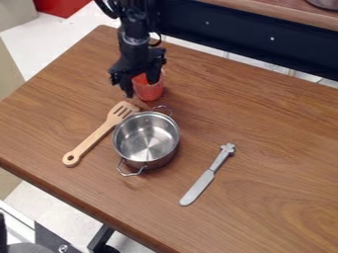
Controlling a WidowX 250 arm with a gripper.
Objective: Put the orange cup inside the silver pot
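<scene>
Brown wood-grain table seen at a slant from above, w/ a round, shiny silver metal pot as landmark. Pot sits upright; its 2 wire loop handles stick out, 1 on the far side & 1 on the near side. Orange see-through plastic cup is outside the pot, upright, just beyond the far handle. Black two-finger gripper hangs from a black robot arm beyond the pot, right at the cup. Its fingers are spread: 1 is down along the cup's side, the other overlaps the rim area; can't tell if either touches. Pale wooden slotted spatula lies flat on 1 side of the pot, slotted head just beside the pot's far part, handle slanting away toward the near side. Grey metal-look table knife lies flat on the pot's opp. side, apart from it, blade end nearest the camera.
</scene>
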